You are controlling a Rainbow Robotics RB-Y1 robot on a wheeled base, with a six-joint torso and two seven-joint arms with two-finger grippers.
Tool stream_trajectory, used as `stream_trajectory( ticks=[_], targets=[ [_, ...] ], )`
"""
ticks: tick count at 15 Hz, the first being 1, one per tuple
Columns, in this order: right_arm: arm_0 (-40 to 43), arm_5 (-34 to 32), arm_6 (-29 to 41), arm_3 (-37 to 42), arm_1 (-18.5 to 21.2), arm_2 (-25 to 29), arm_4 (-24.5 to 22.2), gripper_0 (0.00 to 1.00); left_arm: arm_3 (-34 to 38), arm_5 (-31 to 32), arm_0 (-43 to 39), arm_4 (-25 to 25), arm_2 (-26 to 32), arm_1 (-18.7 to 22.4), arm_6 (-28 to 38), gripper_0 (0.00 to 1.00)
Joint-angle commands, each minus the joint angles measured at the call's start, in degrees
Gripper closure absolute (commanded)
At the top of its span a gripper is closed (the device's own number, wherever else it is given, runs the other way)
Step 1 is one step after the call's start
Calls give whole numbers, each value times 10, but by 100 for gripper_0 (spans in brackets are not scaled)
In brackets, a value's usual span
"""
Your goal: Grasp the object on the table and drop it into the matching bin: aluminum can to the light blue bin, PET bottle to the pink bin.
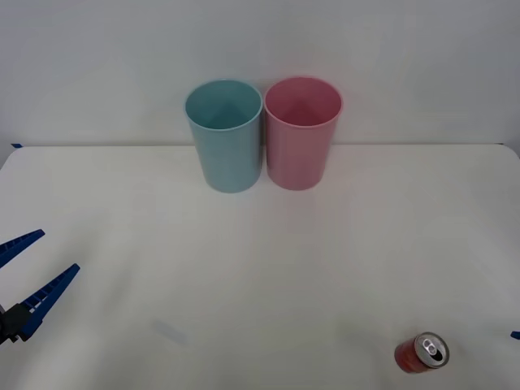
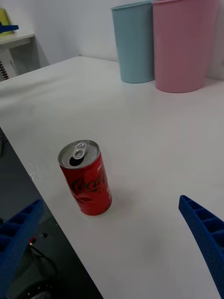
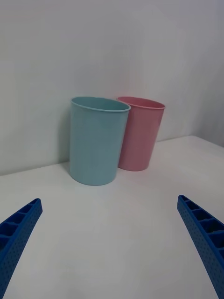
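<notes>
A small red aluminum can [image 1: 421, 353] with a silver lid and pull tab stands upright on the white table [image 1: 260, 260], near its front right corner. My right gripper [image 2: 111, 205] is open and faces the can [image 2: 88, 184] from a short distance, touching nothing. One blue fingertip [image 1: 515, 334] of it shows at the right edge of the front view. The light blue bin [image 1: 225, 134] and the pink bin [image 1: 301, 134] stand side by side at the back middle. My left gripper [image 1: 58, 250] hangs open over the front left of the table, pointing toward the bins [image 3: 97, 140].
The table's front edge [image 2: 56, 205] runs close beside the can, with dark floor below it. A plain white wall [image 1: 260, 49] rises behind the bins. Another table [image 2: 14, 39] stands far off in the right wrist view.
</notes>
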State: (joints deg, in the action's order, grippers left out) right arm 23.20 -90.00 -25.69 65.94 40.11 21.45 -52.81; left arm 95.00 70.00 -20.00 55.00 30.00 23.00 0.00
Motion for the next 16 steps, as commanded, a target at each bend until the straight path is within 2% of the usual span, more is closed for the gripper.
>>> stream_trajectory(
  ticks=[1,8,16],
  targets=[
    [0,0,-35,-13,-14,-8,0,0,0,0,0,0,0,0,0,0],
    [-17,0,-68,-14,-89,-11,-46,0,0,0,0,0,0,0,0,0],
    [-53,33,-93,-14,-140,-12,-92,0,0,0,0,0,0,0,0,0]
  ],
)
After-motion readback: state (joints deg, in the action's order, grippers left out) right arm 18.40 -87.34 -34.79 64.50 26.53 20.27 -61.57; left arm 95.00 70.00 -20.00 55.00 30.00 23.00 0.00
